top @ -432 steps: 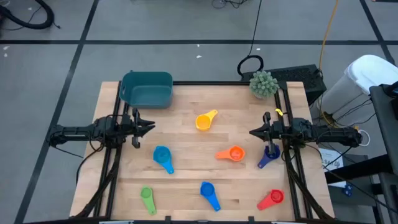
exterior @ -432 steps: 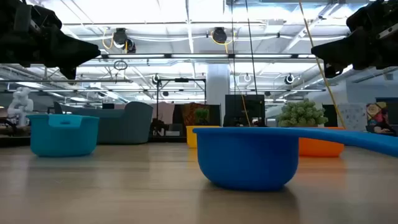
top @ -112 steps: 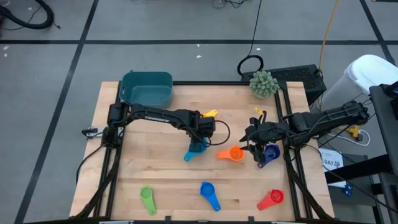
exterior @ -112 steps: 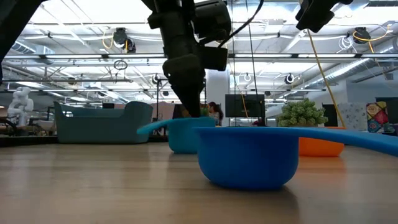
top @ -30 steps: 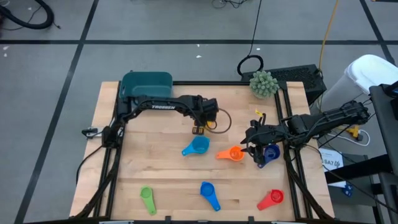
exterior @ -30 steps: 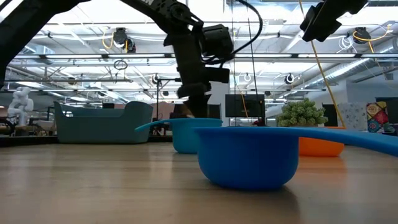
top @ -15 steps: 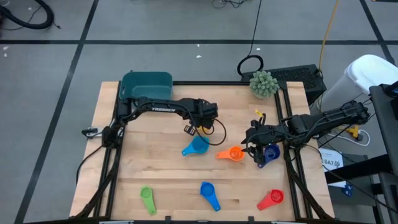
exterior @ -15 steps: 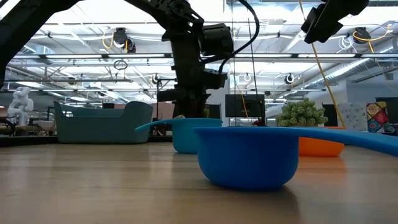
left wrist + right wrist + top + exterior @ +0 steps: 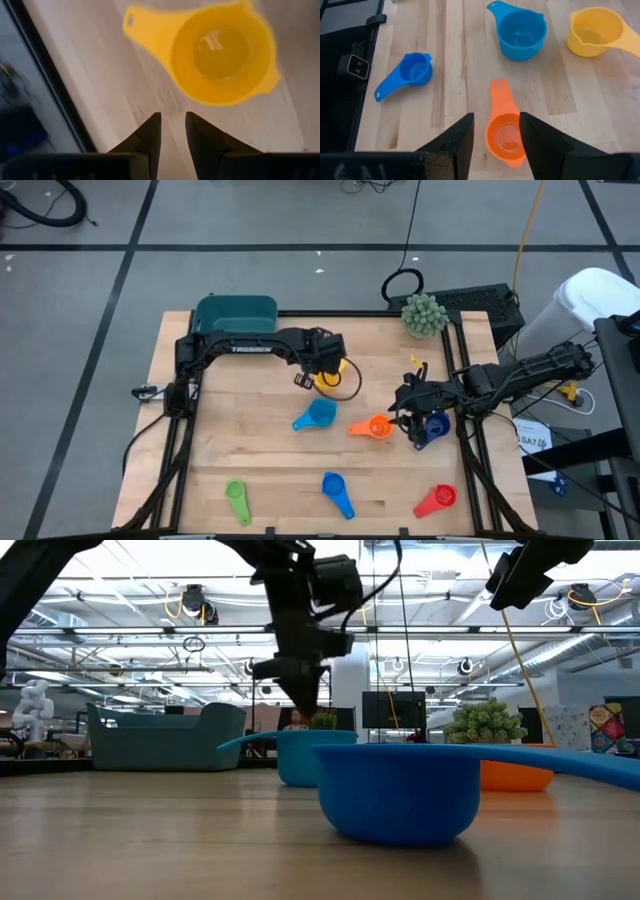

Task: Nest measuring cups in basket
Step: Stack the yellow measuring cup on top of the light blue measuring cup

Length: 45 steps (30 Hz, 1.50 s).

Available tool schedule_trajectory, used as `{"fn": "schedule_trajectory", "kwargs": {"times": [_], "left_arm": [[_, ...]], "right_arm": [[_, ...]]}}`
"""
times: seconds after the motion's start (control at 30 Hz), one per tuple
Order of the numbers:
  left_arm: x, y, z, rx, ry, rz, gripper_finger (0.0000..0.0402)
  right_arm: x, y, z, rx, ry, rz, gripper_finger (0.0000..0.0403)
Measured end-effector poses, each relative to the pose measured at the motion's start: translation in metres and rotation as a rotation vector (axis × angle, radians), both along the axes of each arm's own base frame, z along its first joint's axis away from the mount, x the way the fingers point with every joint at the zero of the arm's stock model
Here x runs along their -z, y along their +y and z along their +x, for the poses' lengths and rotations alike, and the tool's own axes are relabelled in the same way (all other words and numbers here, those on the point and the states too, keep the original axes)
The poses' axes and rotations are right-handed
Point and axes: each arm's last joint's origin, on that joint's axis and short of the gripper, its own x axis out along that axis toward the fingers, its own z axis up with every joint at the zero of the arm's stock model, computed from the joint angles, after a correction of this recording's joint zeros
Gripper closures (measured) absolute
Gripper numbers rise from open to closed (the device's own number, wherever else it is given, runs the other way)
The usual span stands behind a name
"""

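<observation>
Here we see the left gripper (image 9: 310, 377) above the yellow cup (image 9: 220, 55), fingers nearly together, gripping nothing. The right gripper (image 9: 495, 131) hovers over the orange cup (image 9: 504, 128), fingers apart and empty. The basket (image 9: 236, 323) sits at the table's far left corner.

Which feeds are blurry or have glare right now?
Left wrist view: yellow cup soft-edged, out of focus, glare spot in its bowl. Low view: bright ceiling lights behind; blue cup fills the foreground. High view and right wrist view: evenly lit, orange cup sharp.
</observation>
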Motion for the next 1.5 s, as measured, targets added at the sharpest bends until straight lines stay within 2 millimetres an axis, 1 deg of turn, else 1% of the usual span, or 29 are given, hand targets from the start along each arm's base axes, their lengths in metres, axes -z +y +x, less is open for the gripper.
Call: {"fn": "schedule_trajectory", "kwargs": {"times": [0.07, 0.17, 0.23, 0.33, 0.53, 0.67, 0.77, 0.9, 1.03, 1.17, 1.27, 1.37, 1.5], "left_arm": [[0.004, 0.005, 0.000, -0.069, -0.012, -0.027, 0.0309], [0.007, 0.009, 0.000, -0.112, -0.021, -0.049, 0.0309], [0.005, 0.009, 0.002, -0.122, -0.054, -0.060, 0.0309], [0.006, 0.011, 0.001, -0.157, -0.071, -0.122, 0.0309], [0.015, 0.012, 0.003, -0.263, -0.078, -0.190, 0.0309], [0.017, 0.011, 0.003, -0.317, -0.091, -0.234, 0.0309], [0.023, 0.010, 0.006, -0.325, -0.090, -0.251, 0.0309], [0.036, 0.010, 0.009, -0.345, -0.058, -0.274, 0.0307], [0.047, 0.013, 0.010, -0.375, -0.044, -0.276, 0.0279], [0.045, 0.018, 0.012, -0.391, -0.080, -0.271, 0.0236], [0.045, 0.021, 0.009, -0.407, -0.069, -0.273, 0.0206], [0.043, 0.022, 0.007, -0.411, -0.052, -0.273, 0.0184], [0.040, 0.019, 0.005, -0.407, -0.049, -0.273, 0.0164]], "right_arm": [[0.000, 0.001, 0.000, -0.007, 0.000, 0.000, 0.0252], [0.000, 0.002, 0.000, -0.011, -0.007, 0.001, 0.0252], [-0.001, 0.002, 0.000, -0.012, -0.008, 0.001, 0.0252], [-0.001, 0.002, 0.000, -0.010, -0.012, 0.003, 0.0252], [-0.001, 0.002, 0.001, -0.013, -0.017, 0.001, 0.0252], [-0.001, 0.002, 0.001, -0.015, -0.022, 0.001, 0.0252], [-0.001, 0.002, 0.001, -0.015, -0.023, 0.000, 0.0252], [-0.001, 0.002, 0.001, -0.015, -0.022, 0.000, 0.0252], [-0.001, 0.002, 0.001, -0.016, -0.023, -0.001, 0.0252], [-0.001, 0.002, 0.001, -0.025, -0.024, -0.009, 0.0252], [-0.001, 0.002, 0.001, -0.029, -0.024, -0.013, 0.0252], [-0.001, 0.002, 0.001, -0.029, -0.024, -0.013, 0.0252], [-0.001, 0.002, 0.001, -0.029, -0.024, -0.013, 0.0252]]}}
